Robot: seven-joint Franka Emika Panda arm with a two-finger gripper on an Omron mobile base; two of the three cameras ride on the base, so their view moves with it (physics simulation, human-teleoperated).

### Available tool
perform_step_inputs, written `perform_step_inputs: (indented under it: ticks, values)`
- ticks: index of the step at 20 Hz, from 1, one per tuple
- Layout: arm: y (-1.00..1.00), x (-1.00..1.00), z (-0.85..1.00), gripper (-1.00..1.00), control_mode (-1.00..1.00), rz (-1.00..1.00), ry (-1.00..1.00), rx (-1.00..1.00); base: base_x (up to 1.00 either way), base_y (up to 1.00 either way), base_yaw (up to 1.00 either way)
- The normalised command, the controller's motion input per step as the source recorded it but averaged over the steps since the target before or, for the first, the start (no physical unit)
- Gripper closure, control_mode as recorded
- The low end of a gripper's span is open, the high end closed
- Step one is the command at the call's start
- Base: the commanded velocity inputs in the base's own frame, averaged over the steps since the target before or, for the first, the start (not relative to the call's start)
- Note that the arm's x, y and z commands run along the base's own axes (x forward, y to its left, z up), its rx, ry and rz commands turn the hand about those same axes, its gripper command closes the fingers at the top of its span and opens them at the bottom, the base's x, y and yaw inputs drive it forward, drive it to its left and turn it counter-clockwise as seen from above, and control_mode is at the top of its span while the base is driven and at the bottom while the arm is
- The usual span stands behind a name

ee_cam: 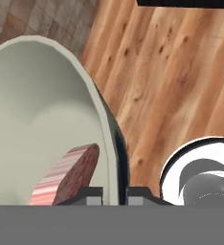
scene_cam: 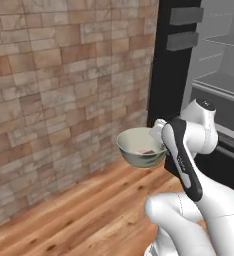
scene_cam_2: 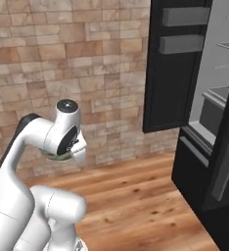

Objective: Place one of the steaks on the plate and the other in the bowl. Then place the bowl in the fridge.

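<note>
Jaws were clamped on the bowl rim, steak inside, carried above the floor. Fridge stood open; next I'd need to swing right and slide it onto a shelf.

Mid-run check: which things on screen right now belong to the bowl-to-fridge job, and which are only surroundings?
Job items:
- bowl, carried above the floor, its rim pinched by the end effector
- steak, lying inside the bowl
- fridge, door open, grey shelves showing

Surroundings:
- brick wall
- wooden floor
</note>
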Motion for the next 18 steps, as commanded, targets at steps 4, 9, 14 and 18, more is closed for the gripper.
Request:
perform_step_inputs:
  ticks: [4, 9, 14, 18]
  values:
    - [0.00, 0.00, 0.00, 1.00, 1.00, 0.00, 0.00, 0.00, 1.00, 0.54, -0.23]
    - [0.00, 0.00, 0.00, 1.00, 1.00, 0.00, 0.00, 0.00, 0.48, 0.39, -0.42]
    - [0.00, 0.00, 0.00, 1.00, 1.00, 0.00, 0.00, 0.00, 0.15, 0.26, -0.64]
    - [0.00, 0.00, 0.00, 1.00, 1.00, 0.00, 0.00, 0.00, 0.82, 0.76, -0.67]
